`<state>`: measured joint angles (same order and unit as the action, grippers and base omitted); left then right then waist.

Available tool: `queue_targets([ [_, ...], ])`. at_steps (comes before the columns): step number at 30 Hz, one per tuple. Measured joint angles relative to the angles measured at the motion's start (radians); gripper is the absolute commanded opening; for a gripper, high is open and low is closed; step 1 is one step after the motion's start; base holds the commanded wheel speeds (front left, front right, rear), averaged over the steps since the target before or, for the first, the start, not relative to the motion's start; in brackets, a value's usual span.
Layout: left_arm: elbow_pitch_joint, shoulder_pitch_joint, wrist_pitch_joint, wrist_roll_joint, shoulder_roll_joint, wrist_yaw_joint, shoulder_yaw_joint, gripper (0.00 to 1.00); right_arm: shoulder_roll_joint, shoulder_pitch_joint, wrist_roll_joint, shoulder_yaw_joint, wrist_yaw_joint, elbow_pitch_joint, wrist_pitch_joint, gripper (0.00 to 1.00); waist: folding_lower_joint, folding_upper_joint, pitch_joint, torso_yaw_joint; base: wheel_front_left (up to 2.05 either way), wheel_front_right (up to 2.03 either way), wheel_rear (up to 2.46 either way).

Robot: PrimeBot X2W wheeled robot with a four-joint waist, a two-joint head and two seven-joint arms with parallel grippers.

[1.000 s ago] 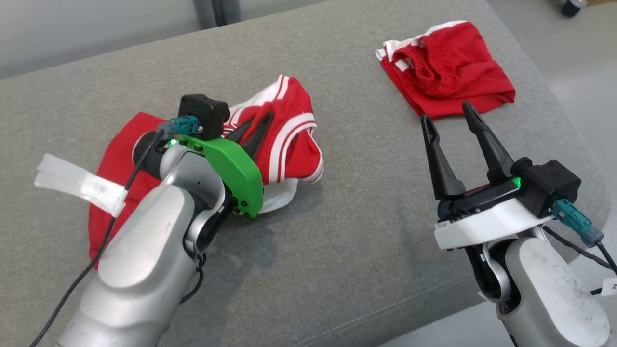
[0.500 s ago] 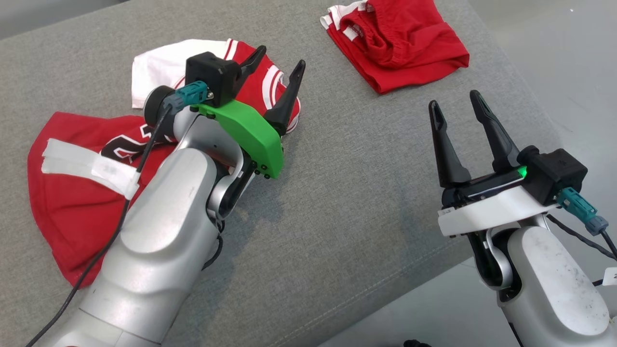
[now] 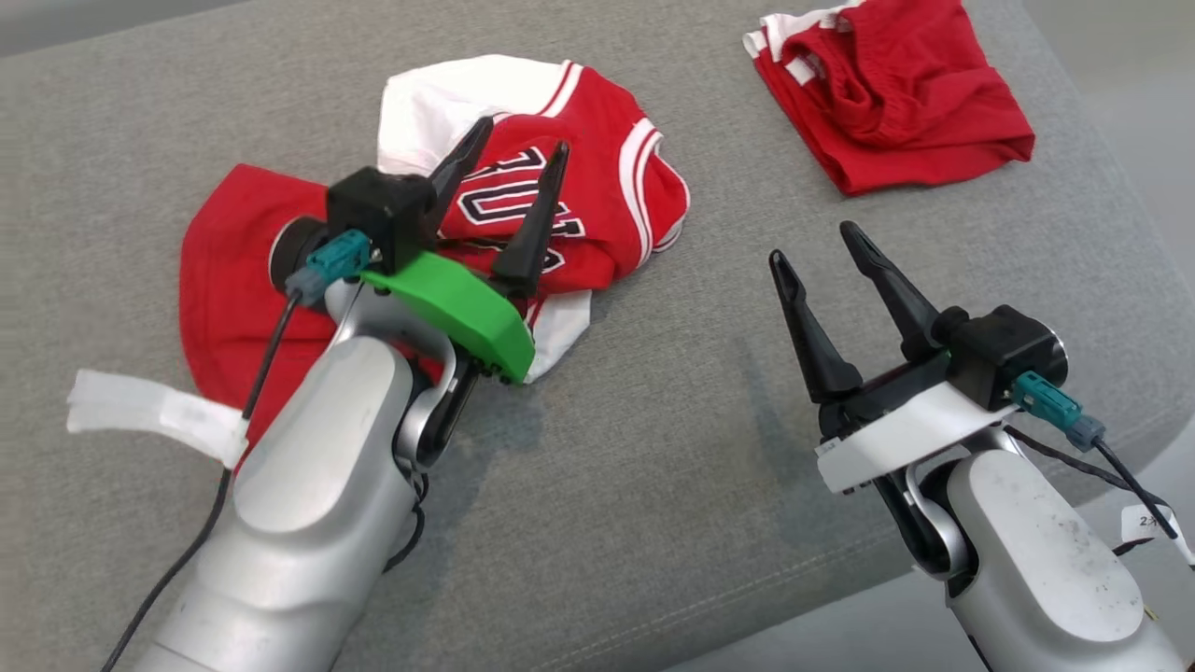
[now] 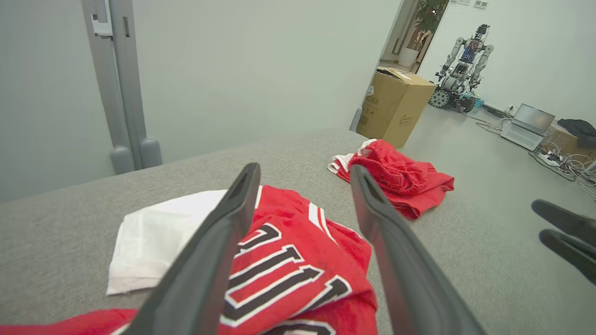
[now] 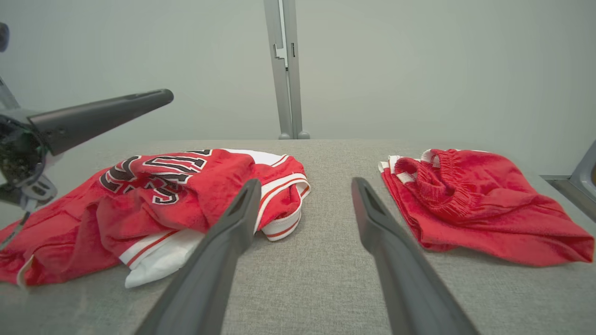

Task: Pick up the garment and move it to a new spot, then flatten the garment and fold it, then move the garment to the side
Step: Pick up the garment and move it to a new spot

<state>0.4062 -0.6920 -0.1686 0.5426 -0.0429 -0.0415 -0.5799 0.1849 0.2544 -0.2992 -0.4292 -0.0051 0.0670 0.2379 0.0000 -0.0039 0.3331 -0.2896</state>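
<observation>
A red jersey (image 3: 597,187) with white trim and dark lettering lies crumpled on the grey cushion (image 3: 653,485), left of centre; it also appears in the left wrist view (image 4: 288,270) and the right wrist view (image 5: 153,195). My left gripper (image 3: 523,149) hovers open over the jersey's lettering, nothing between its fingers (image 4: 219,260). My right gripper (image 3: 814,245) stands open over bare cushion to the jersey's right, fingers (image 5: 223,242) apart and holding nothing.
Folded red shorts (image 3: 887,89) lie at the cushion's far right corner, also in the right wrist view (image 5: 479,209). The cushion's front edge runs lower right, with floor beyond. A cardboard box (image 4: 396,104) and another robot (image 4: 463,56) stand far off.
The head camera has shifted between frames. My left gripper, shut among the jersey's folds a second ago, is open above it; the jersey lies more spread, lettering showing. The right gripper stays open.
</observation>
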Motion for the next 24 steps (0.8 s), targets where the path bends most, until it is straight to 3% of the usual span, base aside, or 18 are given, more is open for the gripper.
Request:
queue_targets([
  [12, -0.01, 0.206, -0.071, 0.039, -0.002, 0.078, 0.066, 1.0, -0.023, 0.01, -0.044, -0.04, 0.065, 0.188, -0.046, 1.0, 0.0, 0.0, -0.037, 0.16, 0.0, 0.0, 0.0],
  [24, -0.023, 0.298, -0.074, 0.062, -0.002, 0.084, 0.054, 1.0, -0.03, 0.012, -0.108, 0.005, 0.068, 0.326, -0.065, 1.0, 0.0, 0.0, -0.055, 0.31, 0.0, 0.0, 0.0],
])
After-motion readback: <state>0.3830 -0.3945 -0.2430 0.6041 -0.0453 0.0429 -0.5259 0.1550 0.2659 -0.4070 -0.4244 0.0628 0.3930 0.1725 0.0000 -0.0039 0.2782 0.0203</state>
